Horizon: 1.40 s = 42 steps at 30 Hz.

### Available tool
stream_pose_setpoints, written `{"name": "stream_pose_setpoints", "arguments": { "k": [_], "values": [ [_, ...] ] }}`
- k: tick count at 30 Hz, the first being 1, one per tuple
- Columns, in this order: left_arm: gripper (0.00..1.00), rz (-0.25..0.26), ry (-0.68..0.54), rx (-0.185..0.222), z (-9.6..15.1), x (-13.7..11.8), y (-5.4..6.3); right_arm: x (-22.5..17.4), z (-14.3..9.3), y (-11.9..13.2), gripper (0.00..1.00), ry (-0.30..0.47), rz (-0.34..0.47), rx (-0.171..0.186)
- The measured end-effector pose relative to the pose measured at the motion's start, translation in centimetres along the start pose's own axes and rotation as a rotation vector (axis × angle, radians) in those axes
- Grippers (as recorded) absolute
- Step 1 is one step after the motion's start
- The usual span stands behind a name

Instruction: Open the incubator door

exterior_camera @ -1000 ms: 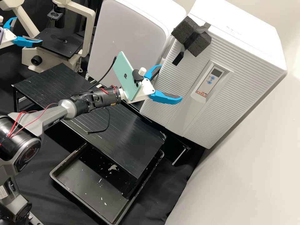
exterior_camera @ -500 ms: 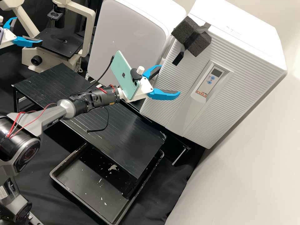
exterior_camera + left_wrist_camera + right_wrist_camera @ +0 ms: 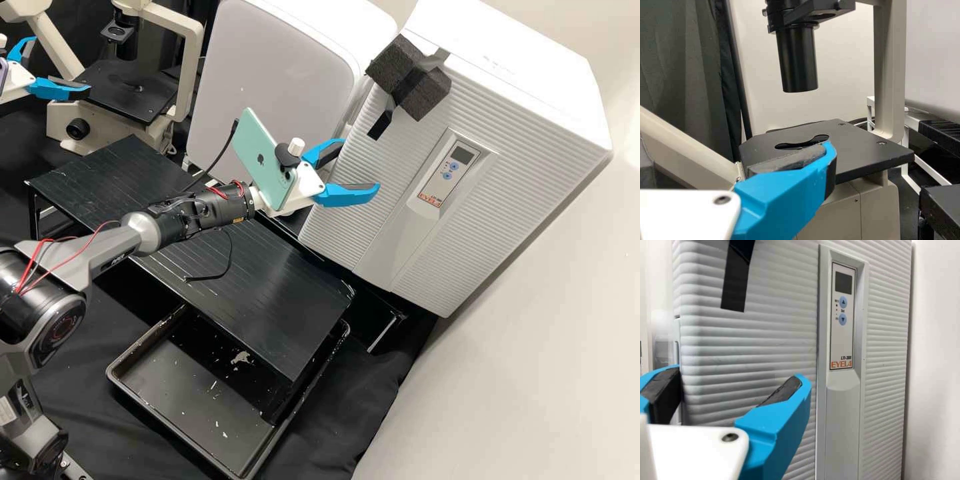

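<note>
Your incubator (image 3: 520,60) takes up the upper right of the high view, its ridged door (image 3: 500,167) closed and facing the frame's lower left. To the left of it, at upper center, you have a white cabinet (image 3: 280,80). Your right arm (image 3: 143,233) comes in from the left edge, passing over the black stand (image 3: 233,267) in the middle of the frame. Partly under that stand, at lower center, lies your dark tray (image 3: 113,380), speckled with white. The microscope (image 3: 189,73) is at upper left.

Your right gripper (image 3: 361,164) stands wide just right of center; in the right wrist view one finger (image 3: 785,415) is in front of the door's face and the other beside its side edge, though you cannot tell whether either touches. Your left gripper (image 3: 61,65) is wide too, at the upper left edge of the frame, near the microscope's stage (image 3: 865,145). A green phone (image 3: 263,160) sits tilted on your right arm, just behind its gripper. Black foam (image 3: 397,67) is at the door's upper left corner, the panel (image 3: 447,175) is on its front, and a strip of black tape (image 3: 381,125) hangs below the foam
</note>
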Motion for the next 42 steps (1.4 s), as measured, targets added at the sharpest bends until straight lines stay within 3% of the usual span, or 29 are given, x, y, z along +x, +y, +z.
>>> {"name": "stream_pose_setpoints", "arguments": {
  "k": [18,42],
  "values": [
    [1.0,0.0,0.0,0.0,0.0,0.0,0.0,-0.1,-0.1,-0.3,0.0,0.024,-0.021,-0.029],
    [1.0,0.0,0.0,0.0,0.0,0.0,0.0,-1.1,0.1,1.4,0.0,0.015,-0.057,-0.003]
  ]
}}
